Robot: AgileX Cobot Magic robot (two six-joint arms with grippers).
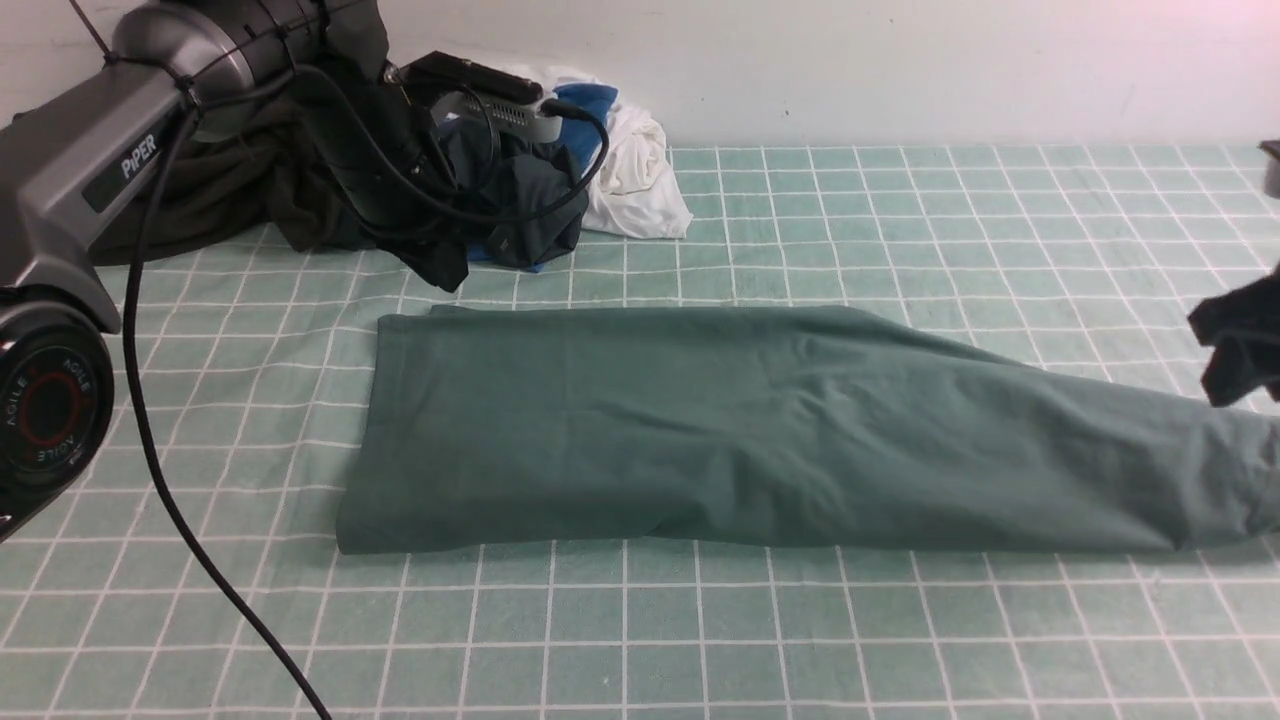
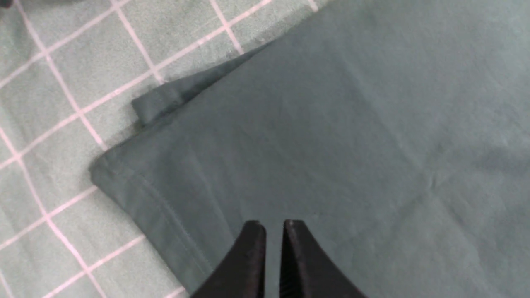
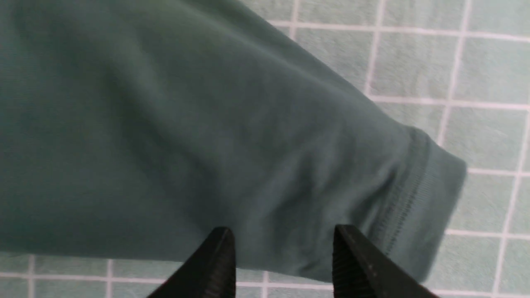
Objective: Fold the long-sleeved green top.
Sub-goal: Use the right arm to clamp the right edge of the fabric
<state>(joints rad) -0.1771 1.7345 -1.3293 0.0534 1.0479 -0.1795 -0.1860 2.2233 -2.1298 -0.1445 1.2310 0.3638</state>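
The green long-sleeved top (image 1: 700,430) lies flat on the checked cloth, folded lengthwise into a long band that runs from the left middle to the right edge. My left gripper (image 2: 273,225) hovers over the top (image 2: 352,145) near its stitched hem corner (image 2: 107,169). Its jaws stand almost together with nothing between them. My right gripper (image 3: 283,234) is open above the sleeve end of the top (image 3: 186,145), close to the ribbed cuff (image 3: 430,194), holding nothing. In the front view it shows as a dark blur at the right edge (image 1: 1240,350).
A heap of clothes sits at the back left: dark garments (image 1: 300,190) and a white and blue one (image 1: 630,170). The left arm (image 1: 110,170) rises over them, and its black cable (image 1: 190,530) trails across the front left. A wall (image 1: 900,70) closes the back.
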